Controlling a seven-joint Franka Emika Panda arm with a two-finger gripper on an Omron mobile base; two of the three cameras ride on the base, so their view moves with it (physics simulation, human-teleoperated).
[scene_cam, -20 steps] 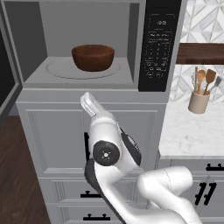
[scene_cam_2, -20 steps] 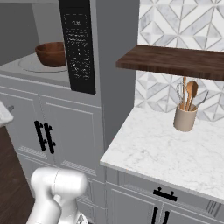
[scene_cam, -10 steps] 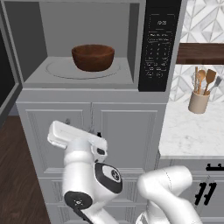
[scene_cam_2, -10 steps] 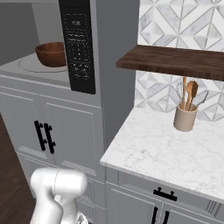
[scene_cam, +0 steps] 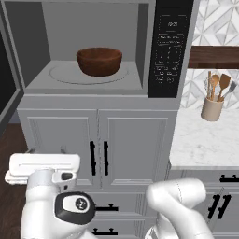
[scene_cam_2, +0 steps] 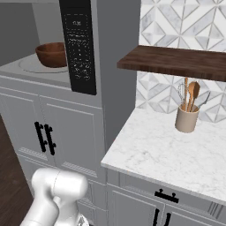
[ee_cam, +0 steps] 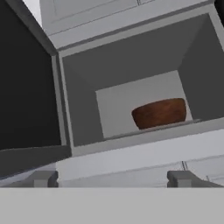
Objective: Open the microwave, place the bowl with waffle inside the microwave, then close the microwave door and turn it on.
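Two fingers (ee_cam: pixel 113 178) spread wide apart, nothing between them, touching nothing. Ahead and above in hand view: microwave (ee_cam: pixel 131 87) cavity open, bowl (ee_cam: pixel 159 113) inside on turntable (scene_cam: pixel 91 72), near centre, clear of cavity walls. Microwave door (ee_cam: pixel 26 87) swung fully open at cavity's left, dark window facing hand. Keypad panel (scene_cam: pixel 169 46) right of cavity. Cabinet doors (scene_cam: pixel 95 149) below. Utensil crock (scene_cam_2: pixel 186 118) on marble bench (scene_cam_2: pixel 176 152), under wooden shelf (scene_cam_2: pixel 176 62), well apart from microwave.

White glossy arm (scene_cam: pixel 175 205), rounded fat links, dark grey round joint cap (scene_cam: pixel 74 208) with small light mark, flat white hand block (scene_cam: pixel 44 165); two small grey fingertips (ee_cam: pixel 43 178).
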